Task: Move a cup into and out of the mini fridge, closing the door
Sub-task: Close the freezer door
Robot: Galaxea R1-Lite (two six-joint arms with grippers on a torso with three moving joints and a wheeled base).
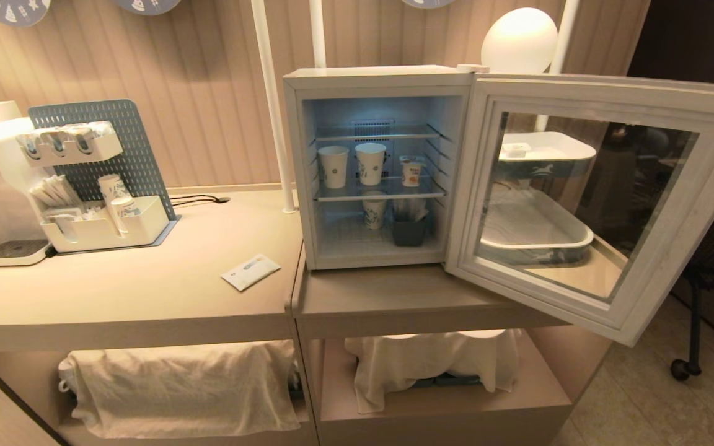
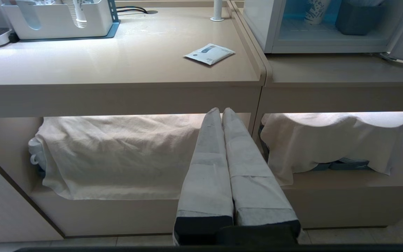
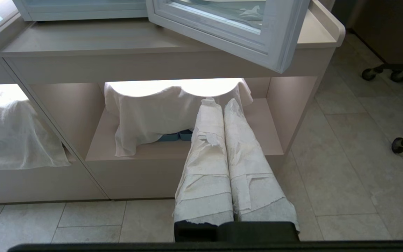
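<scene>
The white mini fridge (image 1: 295, 186) stands on the counter with its glass-windowed door (image 1: 673, 260) swung wide open to the right. On the middle wire shelf the small white cup (image 1: 411, 171) with an orange picture sits at the right end. Neither arm shows in the head view. My left gripper (image 2: 220, 111) is shut and empty, held low in front of the counter's lower shelf. My right gripper (image 3: 218, 101) is also shut and empty, below the open door's lower corner (image 3: 275, 52).
Two taller paper cups (image 1: 352, 165) share the cup's shelf; another paper cup (image 1: 374, 210) and a dark bin (image 1: 409, 229) sit below. A white packet (image 1: 250, 271) lies on the counter, a cup organiser (image 1: 106, 223) far left, stacked trays (image 1: 543, 238) behind the door. Cloth-covered items (image 1: 177, 384) fill the lower shelves.
</scene>
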